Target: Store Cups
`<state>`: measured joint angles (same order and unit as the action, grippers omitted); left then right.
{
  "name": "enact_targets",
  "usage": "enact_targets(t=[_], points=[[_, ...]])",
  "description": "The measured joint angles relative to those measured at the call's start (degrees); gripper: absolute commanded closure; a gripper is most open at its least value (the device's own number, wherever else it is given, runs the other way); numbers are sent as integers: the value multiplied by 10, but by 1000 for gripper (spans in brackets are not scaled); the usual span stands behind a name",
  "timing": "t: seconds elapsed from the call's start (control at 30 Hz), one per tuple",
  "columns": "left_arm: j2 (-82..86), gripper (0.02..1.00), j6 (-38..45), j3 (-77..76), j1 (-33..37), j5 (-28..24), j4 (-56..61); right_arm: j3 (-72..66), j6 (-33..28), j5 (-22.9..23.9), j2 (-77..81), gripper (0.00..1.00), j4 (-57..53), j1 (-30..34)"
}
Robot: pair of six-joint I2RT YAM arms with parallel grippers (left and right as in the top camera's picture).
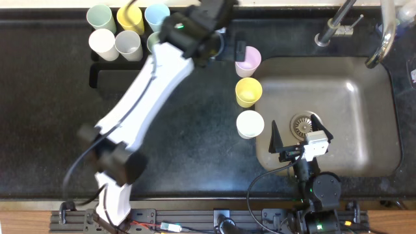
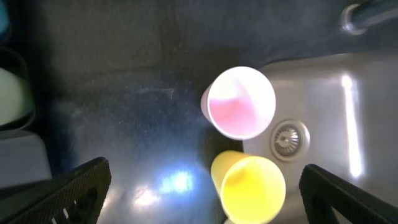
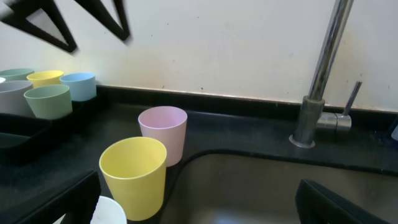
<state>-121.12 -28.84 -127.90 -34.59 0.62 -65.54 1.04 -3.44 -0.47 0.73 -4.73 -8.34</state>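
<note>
Hanging over the sink [image 1: 354,97], the right gripper [image 1: 297,130] has its two fingers spread apart and holds nothing. The round drain [image 2: 290,138] sits in the sink floor close by.

Just past the gripper, three cups stand in a line on the black counter [image 1: 195,123], right along the sink's left edge. The white cup [image 1: 249,123] is nearest. The yellow cup [image 1: 248,91] comes next. The pink cup [image 1: 247,60] is the farthest. All three stand upright, close together, with their open tops up.

The left arm [image 1: 140,97] reaches far up the counter. The left gripper [image 2: 205,171] hangs in the air above the pink cup and the yellow cup. Its fingers are wide apart and hold nothing.

Farther back and off to the left sits a black tray [image 1: 97,70] with six cups standing in two rows. The front row has a second white cup [image 1: 104,43], a grey cup [image 1: 128,45] and a green cup [image 3: 48,99], which the arm partly hides from above. The back row has a pale green cup [image 1: 101,17], a second yellow cup [image 1: 130,18] and a blue cup [image 1: 156,14].

A shiny tap [image 1: 335,26] stands at the very back of the sink.
</note>
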Motion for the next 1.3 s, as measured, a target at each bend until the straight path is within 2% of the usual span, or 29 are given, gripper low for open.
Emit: enact_targets(t=[0.2,0.8,0.9,1.0,1.17,1.3], points=[[-100,20,-35,-95,-4,35,-48,0,0,0,0,5,0,0],[-201,60,-69,-112,-2,61,22,0,0,0,0,3,0,0],[-205,112,-71,-112,-2,61,24,0,0,0,0,5,0,0],[-215,242,-75,-113,-2,58,25,0,0,0,0,5,0,0],[-233,351,-73,-113,-2,56,26,0,0,0,0,3,0,0],[-235,509,-75,-113,-2,52,28,0,0,0,0,5,0,0]])
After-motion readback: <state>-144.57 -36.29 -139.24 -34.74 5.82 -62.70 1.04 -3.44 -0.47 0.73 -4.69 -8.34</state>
